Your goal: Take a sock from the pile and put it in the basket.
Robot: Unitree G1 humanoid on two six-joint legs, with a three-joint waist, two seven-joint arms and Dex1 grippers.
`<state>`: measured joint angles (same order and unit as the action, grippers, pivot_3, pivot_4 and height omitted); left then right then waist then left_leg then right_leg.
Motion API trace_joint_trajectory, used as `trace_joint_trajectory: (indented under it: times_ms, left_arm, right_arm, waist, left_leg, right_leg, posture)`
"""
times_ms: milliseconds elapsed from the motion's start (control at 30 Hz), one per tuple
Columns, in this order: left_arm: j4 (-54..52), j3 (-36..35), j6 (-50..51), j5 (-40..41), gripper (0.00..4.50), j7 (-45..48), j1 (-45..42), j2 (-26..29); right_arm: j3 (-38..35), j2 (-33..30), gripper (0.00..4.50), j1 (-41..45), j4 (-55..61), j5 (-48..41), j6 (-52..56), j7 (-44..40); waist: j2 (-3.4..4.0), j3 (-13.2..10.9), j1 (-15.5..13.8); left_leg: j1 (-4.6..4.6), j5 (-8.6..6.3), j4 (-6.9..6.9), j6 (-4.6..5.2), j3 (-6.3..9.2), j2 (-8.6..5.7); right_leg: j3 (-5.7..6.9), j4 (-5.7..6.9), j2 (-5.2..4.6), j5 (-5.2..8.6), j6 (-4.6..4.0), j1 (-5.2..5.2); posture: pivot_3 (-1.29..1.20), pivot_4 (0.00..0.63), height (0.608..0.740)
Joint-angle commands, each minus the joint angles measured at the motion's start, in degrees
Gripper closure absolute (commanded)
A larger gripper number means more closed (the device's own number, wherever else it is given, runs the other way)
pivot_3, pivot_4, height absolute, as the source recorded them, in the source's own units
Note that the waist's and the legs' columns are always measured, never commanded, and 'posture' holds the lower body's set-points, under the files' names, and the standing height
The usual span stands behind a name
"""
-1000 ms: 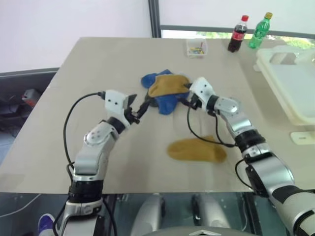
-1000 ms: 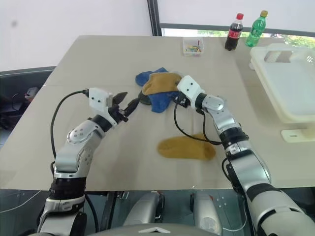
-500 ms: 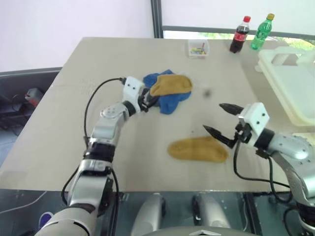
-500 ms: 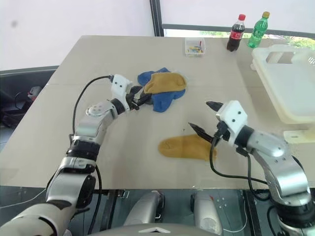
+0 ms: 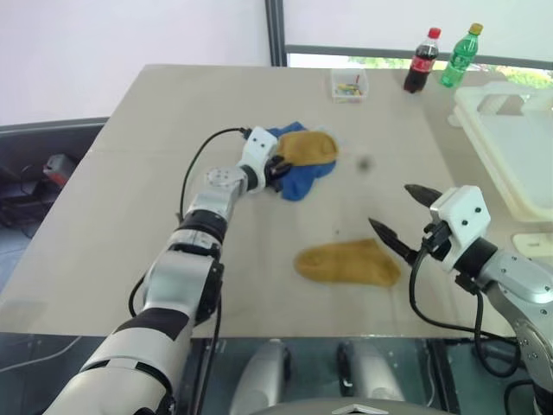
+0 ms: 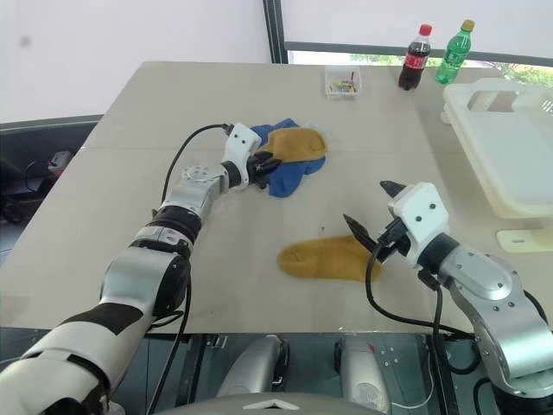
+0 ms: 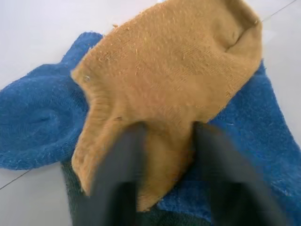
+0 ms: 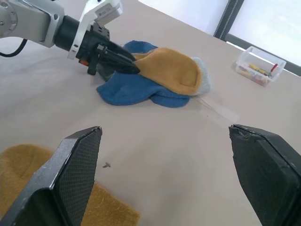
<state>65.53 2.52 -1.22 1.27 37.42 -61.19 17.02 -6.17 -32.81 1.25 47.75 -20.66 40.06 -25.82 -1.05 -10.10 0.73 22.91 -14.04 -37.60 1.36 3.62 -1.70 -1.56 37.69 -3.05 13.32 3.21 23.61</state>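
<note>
I rate the socks as light, soft and limp: they will fold and drape once lifted, will not slip from a pinch, and cannot be damaged by squeezing. A neighbouring sock may drag along, as they overlap. The best hold is a free edge, preferably the cuff of the top sock, where only 1 layer sits between the fingers.

The pile (image 5: 298, 160) lies in the middle of the worktop (image 5: 130, 173), towards the far side. It shows a mustard sock (image 7: 164, 89) on top of blue socks (image 7: 37, 122), with a dark green one under the near edge; the knit is fuzzy. My left hand (image 6: 263, 162) is at the pile's left edge, its fingers still part open and closing on the cuff of the mustard sock.

A second mustard sock (image 5: 346, 262) lies flat by itself nearer to me. My right hand (image 5: 402, 216) hovers just right of it, fingers spread wide and holding nothing.

The basket (image 6: 510, 164) sits at the right edge of the worktop, well apart from the pile.
</note>
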Motion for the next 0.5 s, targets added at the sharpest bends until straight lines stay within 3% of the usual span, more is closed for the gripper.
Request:
trace_joint_trajectory:
  times_ms: [33, 500]
  left_arm:
    - [0.3, -1.9, -1.4, 0.7, 4.41, 1.0, -2.2, 0.4]
    - [-11.6, -6.7, 6.2, 5.9, 4.41, 6.8, 1.9, 3.3]
  right_arm:
    - [-1.8, -0.1, 0.0, -0.5, 2.9, 0.0, -0.2, 1.3]
    - [-0.2, -1.0, 0.0, 0.5, 0.5, -0.1, -1.9, -0.1]
  waist:
    - [0.0, 0.0, 0.0]
    - [-0.01, 0.0, 0.1]
  left_leg:
    - [0.0, 0.0, 0.0, 0.0, -0.01, 0.0]
    - [0.0, 0.0, -0.05, 0.0, 0.0, 0.01]
  right_leg:
    - [-0.01, 0.0, 0.0, 0.0, 0.0, 0.0]
    - [-0.01, 0.05, 0.01, 0.0, 0.0, 0.0]
  posture:
    - [0.0, 0.15, 0.74]
    - [0.0, 0.15, 0.74]
